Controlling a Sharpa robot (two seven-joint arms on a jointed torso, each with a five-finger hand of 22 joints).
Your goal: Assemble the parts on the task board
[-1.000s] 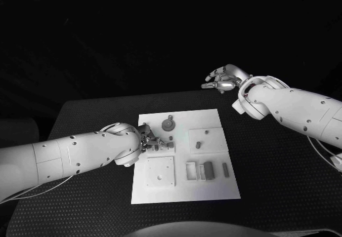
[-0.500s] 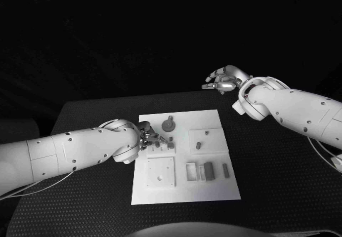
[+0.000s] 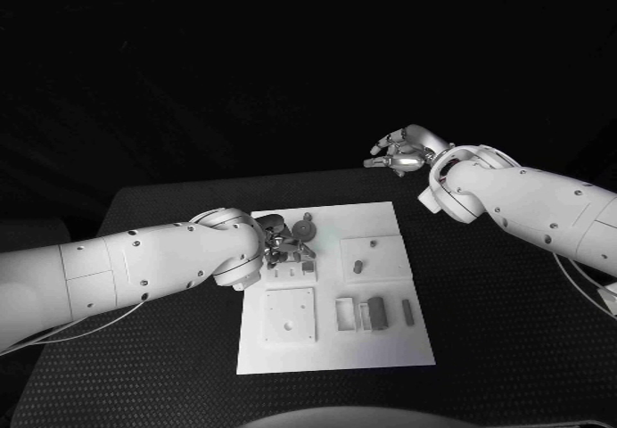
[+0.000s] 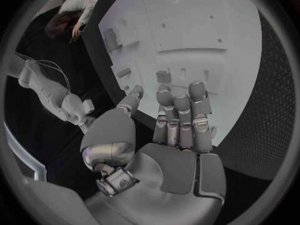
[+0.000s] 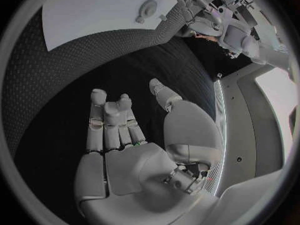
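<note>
Board (image 3: 337, 285) flat mid-table (image 3: 154, 214), white, long side running away from robot. On it, far end: round part (image 3: 303, 228) w/ short stem. Beside that, raised square plate w/ upright peg (image 3: 357, 264) and small hole. Near half: square plate (image 3: 291, 314) w/ holes on robot's left side, then slotted block (image 3: 347, 313), dark bar (image 3: 375, 311), thin pin (image 3: 407, 308) in a row toward right.

Left hand (image 3: 285, 254) over board's left edge, between round part and near square plate, low over a few small upright parts there. Wrist view: left hand (image 4: 169, 130) w/ fingers (image 4: 187, 110) bent, side by side, thumb out to one side, nothing held; small peg (image 4: 163, 76) just beyond fingertips, apart from them. Contact w/ board: can't tell.

Right hand (image 3: 402, 150) raised past table's far right corner, well apart from board. Wrist view: right hand (image 5: 134, 150) palm bare, fingers (image 5: 109, 117) partly curled, thumb splayed, holding nothing; dark floor below, mat off to one side, board corner (image 5: 94, 10) and round part (image 5: 147, 8) far off.
</note>
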